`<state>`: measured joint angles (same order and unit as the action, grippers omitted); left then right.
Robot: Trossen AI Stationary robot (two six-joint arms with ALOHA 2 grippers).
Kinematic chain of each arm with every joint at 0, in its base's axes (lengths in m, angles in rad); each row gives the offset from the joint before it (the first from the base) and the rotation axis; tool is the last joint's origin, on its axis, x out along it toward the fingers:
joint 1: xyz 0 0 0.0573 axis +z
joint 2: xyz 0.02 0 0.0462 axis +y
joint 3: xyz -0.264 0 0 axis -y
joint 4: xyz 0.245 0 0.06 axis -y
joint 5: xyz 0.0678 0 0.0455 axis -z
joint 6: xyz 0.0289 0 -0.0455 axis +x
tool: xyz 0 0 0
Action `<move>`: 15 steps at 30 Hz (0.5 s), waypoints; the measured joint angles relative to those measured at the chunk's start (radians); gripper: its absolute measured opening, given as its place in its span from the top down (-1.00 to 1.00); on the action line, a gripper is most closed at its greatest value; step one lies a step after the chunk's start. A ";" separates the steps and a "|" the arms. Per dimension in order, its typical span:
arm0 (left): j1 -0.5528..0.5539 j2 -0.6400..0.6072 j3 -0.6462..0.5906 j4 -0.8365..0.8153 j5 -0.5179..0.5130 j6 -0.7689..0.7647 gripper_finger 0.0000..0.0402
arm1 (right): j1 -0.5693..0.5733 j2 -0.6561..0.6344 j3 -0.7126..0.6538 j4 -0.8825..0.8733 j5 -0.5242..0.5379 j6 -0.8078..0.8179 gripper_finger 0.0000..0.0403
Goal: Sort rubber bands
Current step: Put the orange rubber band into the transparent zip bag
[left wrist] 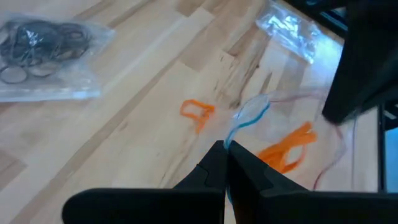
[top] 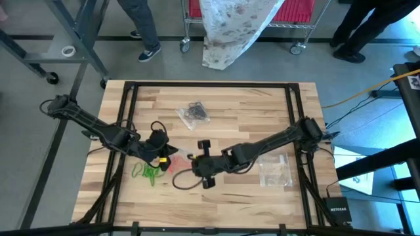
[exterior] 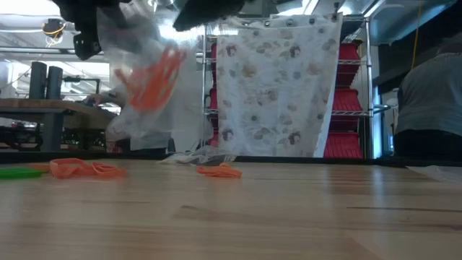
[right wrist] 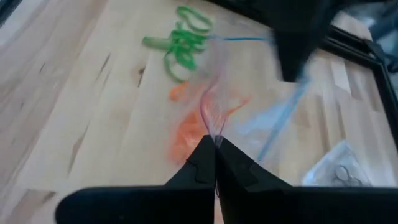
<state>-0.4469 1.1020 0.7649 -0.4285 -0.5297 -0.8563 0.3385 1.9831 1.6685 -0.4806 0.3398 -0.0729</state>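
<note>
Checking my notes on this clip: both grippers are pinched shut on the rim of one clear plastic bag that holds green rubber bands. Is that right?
Not quite. The clear plastic bag pinched by the left gripper and the right gripper holds orange-red rubber bands, not green ones. The left wrist view shows them inside it; the bright green rubber bands lie loose on the wooden table, as the right wrist view shows.

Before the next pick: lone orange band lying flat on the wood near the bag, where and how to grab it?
Take the orange band at one end of its loop, coming straight down. It lies flat and alone on the table, clear of the bag of black bands, so a top pinch should work. Both grippers are shut on the clear bag.
</note>
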 joint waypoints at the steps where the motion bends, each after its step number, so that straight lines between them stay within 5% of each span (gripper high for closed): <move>1: 0.000 -0.001 0.004 -0.002 0.000 0.004 1.00 | -0.006 0.000 0.027 -0.031 -0.003 0.020 1.00; 15: 0.036 -0.003 0.069 -0.097 -0.057 0.178 1.00 | -0.027 -0.001 0.111 -0.092 -0.089 0.034 1.00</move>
<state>-0.4108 1.0988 0.8335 -0.5256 -0.5869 -0.6782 0.3119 1.9820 1.7790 -0.5726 0.2506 -0.0391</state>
